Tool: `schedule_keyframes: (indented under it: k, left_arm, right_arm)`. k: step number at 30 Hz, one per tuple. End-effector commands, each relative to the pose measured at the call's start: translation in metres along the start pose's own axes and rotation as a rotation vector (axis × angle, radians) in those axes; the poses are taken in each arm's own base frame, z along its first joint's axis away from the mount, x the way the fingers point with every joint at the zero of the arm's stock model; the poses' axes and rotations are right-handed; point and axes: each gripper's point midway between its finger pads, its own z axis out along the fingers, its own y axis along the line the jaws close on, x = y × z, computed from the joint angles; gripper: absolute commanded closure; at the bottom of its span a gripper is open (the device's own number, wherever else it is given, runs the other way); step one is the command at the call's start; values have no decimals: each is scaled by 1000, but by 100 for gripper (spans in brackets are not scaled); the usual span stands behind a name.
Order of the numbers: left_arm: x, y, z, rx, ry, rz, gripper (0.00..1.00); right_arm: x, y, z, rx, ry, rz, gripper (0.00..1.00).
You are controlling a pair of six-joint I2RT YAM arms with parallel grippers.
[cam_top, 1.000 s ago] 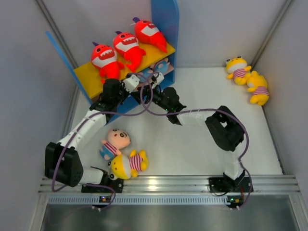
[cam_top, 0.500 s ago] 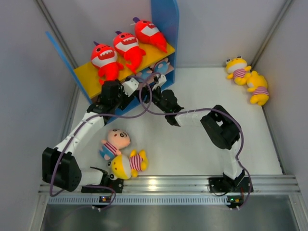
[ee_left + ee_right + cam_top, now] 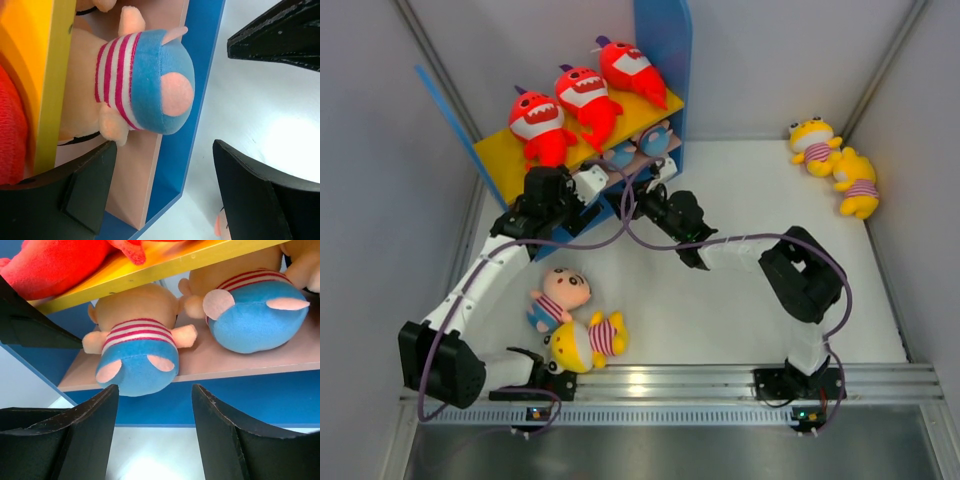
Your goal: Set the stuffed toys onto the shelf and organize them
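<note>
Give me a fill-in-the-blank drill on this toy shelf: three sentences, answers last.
The yellow top board holds ____ red sharks.
The lower board holds ____ dolls in blue trousers.
The toys lying on the table number ____.
Missing words: three; three; four.

A white table (image 3: 150, 462) lies beneath the fingers (image 3: 85, 440). Grey walls (image 3: 380, 150) stand on either side of them. A metal rail (image 3: 670, 385) runs along the table's near edge, well behind them.
</note>
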Motion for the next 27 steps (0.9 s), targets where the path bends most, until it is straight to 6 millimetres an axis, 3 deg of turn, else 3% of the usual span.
schedule_keyframes:
  k: [1, 14, 27]
  left_arm:
    - [-24, 12, -19, -21, -70, -7, 16]
    - [-13, 9, -29, -22, -39, 11, 14]
    - [-19, 9, -38, -5, -43, -1, 14]
  right_arm:
    - [-25, 26, 10, -79, -72, 32, 40]
    - [-5, 37, 54, -140, -55, 202, 35]
    - [27, 26, 73, -54, 14, 250, 37]
